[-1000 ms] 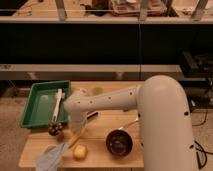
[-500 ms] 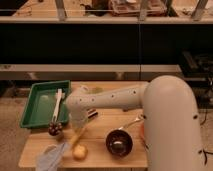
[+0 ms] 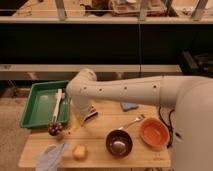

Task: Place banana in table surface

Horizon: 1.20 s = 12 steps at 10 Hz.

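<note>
The claw (image 3: 86, 116) is clamped, low over the desk (image 3: 98, 134) beside the green tray (image 3: 40, 100). Lay the banana (image 3: 75, 127), slanting just under it near the tray's corner, flat on bare wood; release gently, then lift straight up, avoiding the dark bowl (image 3: 119, 143)

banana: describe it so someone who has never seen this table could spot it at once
Above the wooden table, look off the near right corner of the green tray, just under the gripper at the end of the white arm. The banana is the slim, nearly straight yellow piece there; the other yellow fruit, nearer the front edge, is round like a ball.
</note>
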Each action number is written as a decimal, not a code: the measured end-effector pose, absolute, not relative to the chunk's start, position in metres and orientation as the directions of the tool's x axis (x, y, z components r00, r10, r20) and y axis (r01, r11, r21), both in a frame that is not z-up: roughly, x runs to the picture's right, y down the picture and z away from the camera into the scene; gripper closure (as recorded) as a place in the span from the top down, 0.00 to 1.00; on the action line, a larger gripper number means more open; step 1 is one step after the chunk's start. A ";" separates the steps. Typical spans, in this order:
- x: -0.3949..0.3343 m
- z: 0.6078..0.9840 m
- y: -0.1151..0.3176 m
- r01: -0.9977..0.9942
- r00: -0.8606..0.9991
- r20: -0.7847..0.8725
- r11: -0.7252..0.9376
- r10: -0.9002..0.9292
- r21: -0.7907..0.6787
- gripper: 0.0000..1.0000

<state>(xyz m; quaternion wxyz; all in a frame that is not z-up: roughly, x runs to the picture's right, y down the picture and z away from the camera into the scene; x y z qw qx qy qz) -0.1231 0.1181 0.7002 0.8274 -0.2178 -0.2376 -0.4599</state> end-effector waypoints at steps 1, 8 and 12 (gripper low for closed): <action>-0.115 0.688 0.106 0.858 0.476 0.572 0.494 -0.668 -0.138 0.00; -0.081 0.648 0.069 0.834 0.530 0.486 0.530 -0.695 -0.151 0.00; -0.066 0.709 0.120 0.819 0.555 0.528 0.533 -0.643 -0.212 0.00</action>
